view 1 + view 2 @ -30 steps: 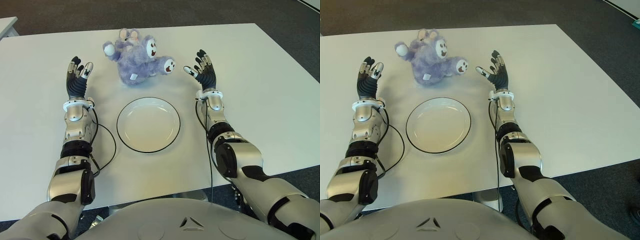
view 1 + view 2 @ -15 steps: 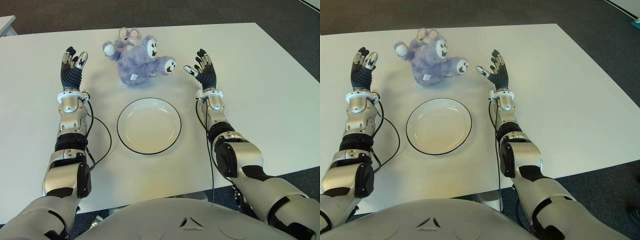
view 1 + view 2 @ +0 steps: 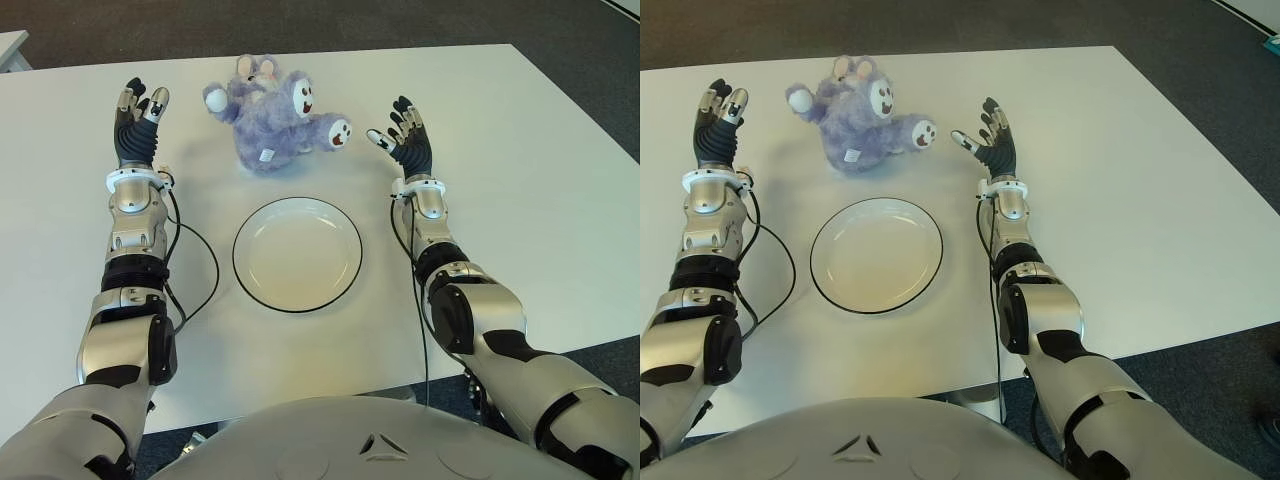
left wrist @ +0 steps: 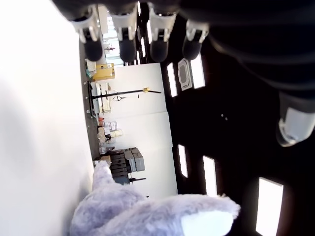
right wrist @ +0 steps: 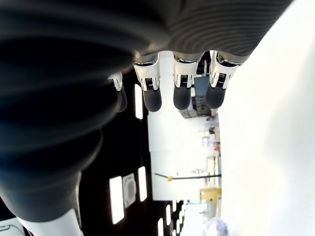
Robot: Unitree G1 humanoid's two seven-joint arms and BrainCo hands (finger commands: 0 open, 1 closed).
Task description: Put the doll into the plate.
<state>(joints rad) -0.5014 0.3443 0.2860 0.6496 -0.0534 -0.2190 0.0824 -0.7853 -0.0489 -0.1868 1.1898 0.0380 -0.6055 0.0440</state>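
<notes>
A purple plush doll [image 3: 272,120] lies on the white table [image 3: 520,190] at the far middle, its white-tipped paws spread. Just in front of it sits an empty white plate [image 3: 297,253] with a dark rim. My left hand [image 3: 136,126] is raised to the left of the doll, fingers straight and spread, holding nothing. To the doll's right my right hand [image 3: 404,138] stands open too, palm facing the doll, a short gap from its paw. The doll [image 4: 147,211] also shows in the left wrist view, beyond the straight fingers [image 4: 127,44].
Black cables run from both wrists along the table beside the plate. The table's far edge meets dark carpet. Another white table corner [image 3: 12,45] shows at the far left.
My left hand has moved away from me and slightly left, from level with the doll's lower part up to level with the whole doll. The right hand, doll and plate have stayed put.
</notes>
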